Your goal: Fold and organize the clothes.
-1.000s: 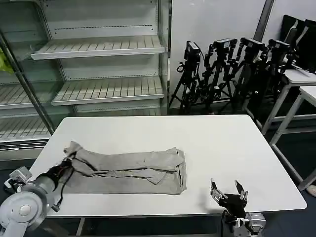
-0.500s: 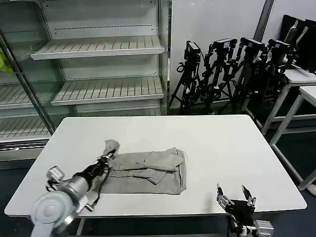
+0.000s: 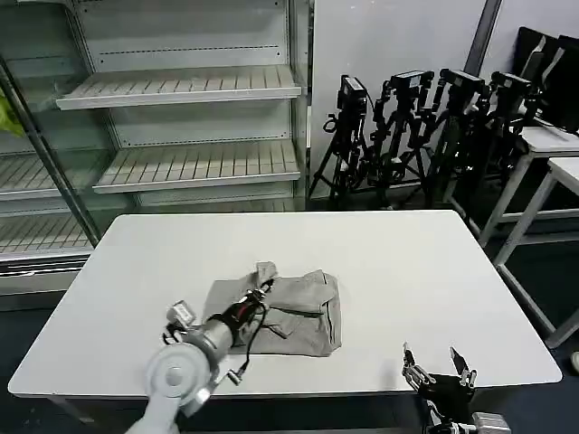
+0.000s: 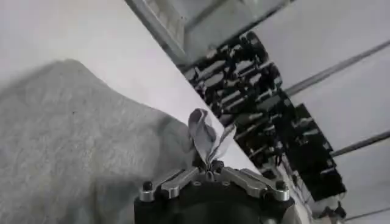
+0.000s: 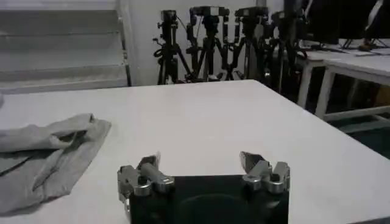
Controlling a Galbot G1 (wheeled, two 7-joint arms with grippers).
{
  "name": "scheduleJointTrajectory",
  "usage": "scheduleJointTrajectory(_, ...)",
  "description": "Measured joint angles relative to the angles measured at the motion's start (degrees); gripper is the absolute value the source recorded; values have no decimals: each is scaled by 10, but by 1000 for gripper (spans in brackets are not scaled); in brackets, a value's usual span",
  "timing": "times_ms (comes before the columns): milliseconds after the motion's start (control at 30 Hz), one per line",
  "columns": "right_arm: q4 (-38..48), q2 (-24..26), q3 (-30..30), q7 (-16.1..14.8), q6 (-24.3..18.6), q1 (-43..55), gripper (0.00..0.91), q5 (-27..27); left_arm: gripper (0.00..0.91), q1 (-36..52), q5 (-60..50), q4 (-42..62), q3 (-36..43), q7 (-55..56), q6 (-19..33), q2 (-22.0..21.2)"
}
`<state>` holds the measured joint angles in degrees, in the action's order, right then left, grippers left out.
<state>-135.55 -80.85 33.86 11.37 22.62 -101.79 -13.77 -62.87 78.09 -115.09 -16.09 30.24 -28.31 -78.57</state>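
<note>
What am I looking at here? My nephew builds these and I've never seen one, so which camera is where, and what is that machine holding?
This is a two-armed robot at a white rectangular table, filmed by three cameras at once. The wide picture comes from its head, looking down; the other two come from cameras on its wrists.

On the table lies a light grey soft-fabric shirt, partly folded into a rumpled bundle. The left claw is shut on a pinched-up edge of that shirt, held above the bundle; in the left wrist view the fabric sticks up from between its fingers.

The right claw waits open at the near edge of the table, holding nothing; its own camera shows its two fingers spread apart, with the shirt farther off. Behind the table stand metal shelves and black camera tripods.
</note>
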Motion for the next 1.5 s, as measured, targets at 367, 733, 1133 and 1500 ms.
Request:
scheduleJointTrajectory(367, -7, -1, 5, 0, 1, -8, 907, 0, 30, 19, -47, 23, 54, 2, 1, -39)
scheduleJointTrajectory(733, -13, -3, 2, 0, 2, -10, 907, 1, 907, 27, -72, 35, 77, -1, -1, -60)
scheduleJointTrajectory(1133, -22, -9, -7, 0, 2, -14, 907, 8, 907, 37, -81, 22, 61, -7, 9, -58)
scheduleJointTrajectory(1500, -13, -8, -22, -1, 1, -2, 907, 10, 907, -7, -86, -29, -12, -31, -18, 24)
